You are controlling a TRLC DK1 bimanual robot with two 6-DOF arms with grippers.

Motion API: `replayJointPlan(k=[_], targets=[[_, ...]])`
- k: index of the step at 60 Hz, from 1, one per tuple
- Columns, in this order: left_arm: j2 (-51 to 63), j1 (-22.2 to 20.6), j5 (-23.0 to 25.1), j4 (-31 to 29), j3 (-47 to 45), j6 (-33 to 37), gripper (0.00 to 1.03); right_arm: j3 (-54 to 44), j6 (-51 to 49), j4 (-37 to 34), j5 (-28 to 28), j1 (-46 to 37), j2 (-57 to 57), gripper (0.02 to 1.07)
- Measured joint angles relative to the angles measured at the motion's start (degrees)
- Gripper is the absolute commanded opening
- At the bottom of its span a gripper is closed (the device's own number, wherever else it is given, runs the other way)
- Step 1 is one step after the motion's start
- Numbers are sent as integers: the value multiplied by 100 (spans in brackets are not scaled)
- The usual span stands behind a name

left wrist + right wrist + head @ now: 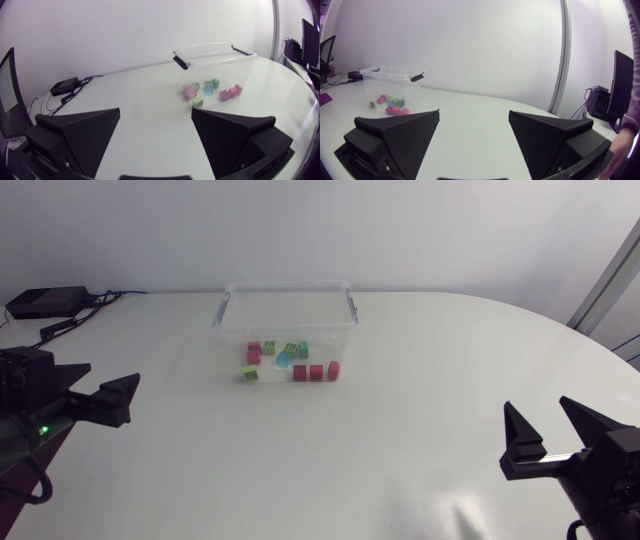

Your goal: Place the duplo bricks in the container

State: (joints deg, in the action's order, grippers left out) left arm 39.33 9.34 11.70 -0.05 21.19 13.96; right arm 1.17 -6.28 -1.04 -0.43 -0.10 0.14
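From above, the clear container [286,320] stands on the white table [400,430], at 12 o'clock from the table's middle, near the far edge. The duplo bricks [290,362] lie scattered on its floor, red, pink, green, lime and blue ones, most of them toward its 6 o'clock wall. The left gripper [114,372] sits at 9 o'clock, well apart from the container, its fingers spread wide with nothing between them. The right gripper [538,402] is at 4 o'clock, equally wide open and empty. A small black box [45,302] with cables rests at 10 o'clock.

From the left wrist, the left gripper [155,109] shows both wedge fingers far apart over bare table. The container [215,52] stands ahead at about 1 o'clock, with the duplo bricks [209,90] inside its clear walls. The black box [64,86] lies ahead at 10 o'clock.

From the right wrist, the right gripper [474,111] is also splayed, holding nothing. The container [390,74] is well ahead at 10 o'clock, with the duplo bricks [392,102] in it.
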Motion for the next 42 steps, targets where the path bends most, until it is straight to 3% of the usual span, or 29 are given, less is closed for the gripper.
replayJointPlan(k=[10, 42], targets=[[-1137, -9, -85, -264, -470, -48, 100, 0, 2, 0, 0, 0, 0, 102], [-2787, -525, -723, -170, -1377, -706, 100, 0, 223, 0, 7, 0, 0, 102]])
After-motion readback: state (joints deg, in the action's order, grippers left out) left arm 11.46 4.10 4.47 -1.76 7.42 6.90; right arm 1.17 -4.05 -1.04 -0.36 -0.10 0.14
